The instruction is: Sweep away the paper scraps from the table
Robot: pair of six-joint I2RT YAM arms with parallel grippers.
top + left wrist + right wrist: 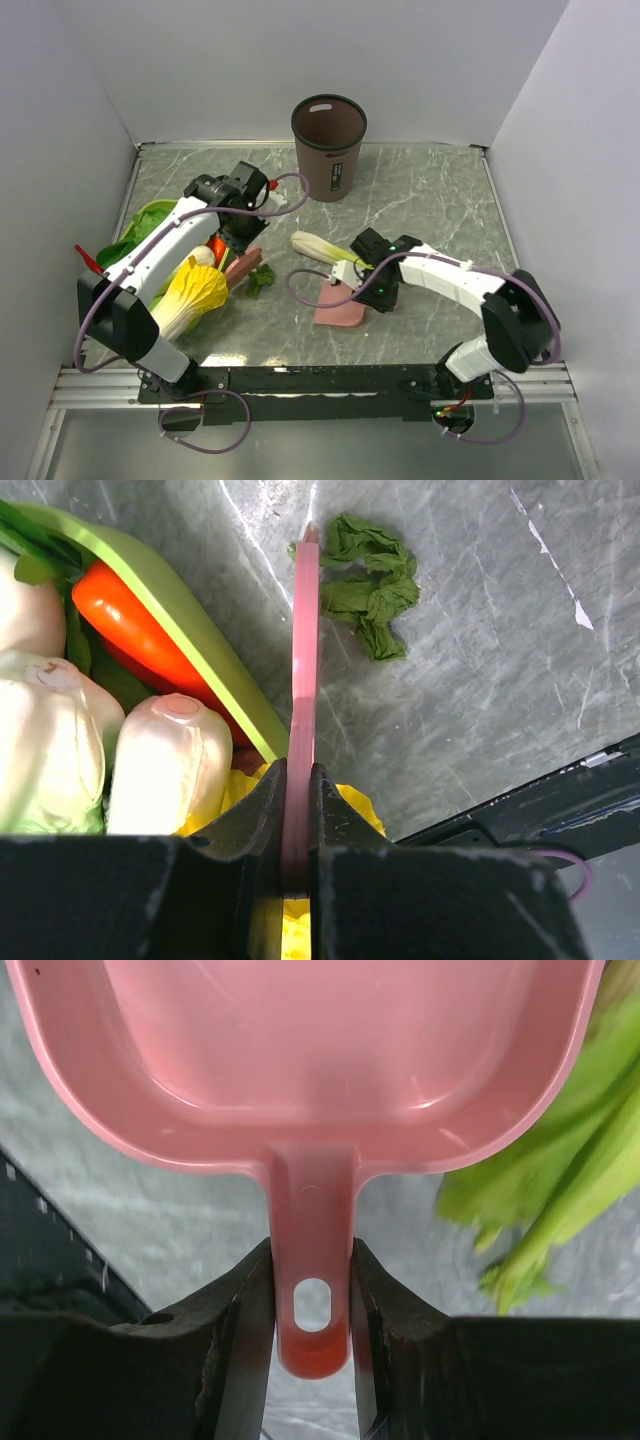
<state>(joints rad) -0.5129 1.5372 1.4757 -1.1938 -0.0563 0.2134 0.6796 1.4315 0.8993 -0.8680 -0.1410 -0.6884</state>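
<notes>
Left wrist view has the left gripper point(297, 785) clamped flat on a pink sweeper point(304, 650), seen edge-on, whose far end reaches level with the paper scraps point(368, 585). These lie bunched in one dark-green clump on the table point(490, 700), just beside the blade on the side away from the green tray point(190, 620) and its red pepper point(115, 605). That is the good side: the stroke should push the clump off from the tray toward open marble, with the blade's edge low on the surface so no bit slips beneath. Right wrist view has the right gripper point(311, 1285) closed on the handle of the pink dustpan point(300, 1070), the pan empty and the green end of the leek point(560, 1170) close at one corner. From above, the pan lies on the table some way from the clump, with bare marble between them, so it seems that either the sweep must be long and steady or the pan should first come nearer, lip down and mouth turned to the scraps. The cabbage point(195, 290) sits close beside the left arm, so the stroke needs to run clear of it. A slow single pass is likely better than short flicks, which could scatter light paper. The bin point(328, 140) stands at the far edge, well apart.
</notes>
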